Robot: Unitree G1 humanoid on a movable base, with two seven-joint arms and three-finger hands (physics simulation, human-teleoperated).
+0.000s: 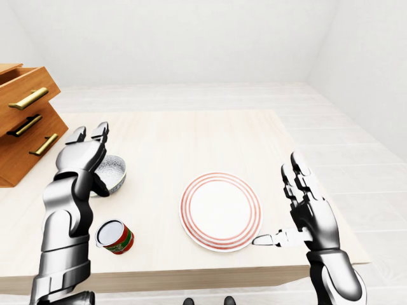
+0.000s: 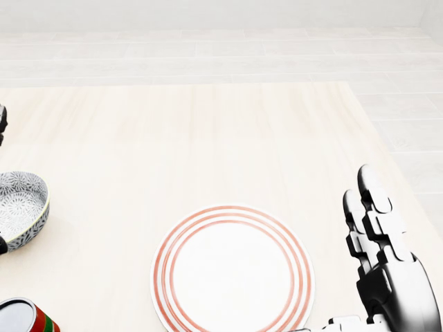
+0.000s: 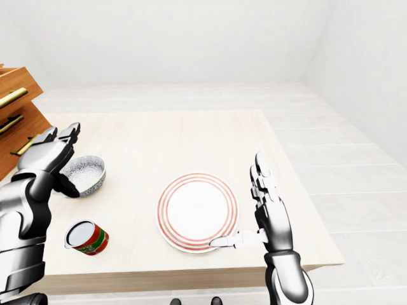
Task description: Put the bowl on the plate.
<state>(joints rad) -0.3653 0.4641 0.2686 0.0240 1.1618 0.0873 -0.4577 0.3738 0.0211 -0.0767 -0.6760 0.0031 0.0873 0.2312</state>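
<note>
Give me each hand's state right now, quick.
Left hand: open, by the bowl, holding nothing.
Right hand: open, empty, beside the plate.

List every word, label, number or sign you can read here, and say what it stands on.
No text can be read in these views.
The can: red and green label, too small to show any letters.
The bowl: a pattern only, no writing.
The plate: red rings only.
The drawer unit: brass handles, no markings.
</note>
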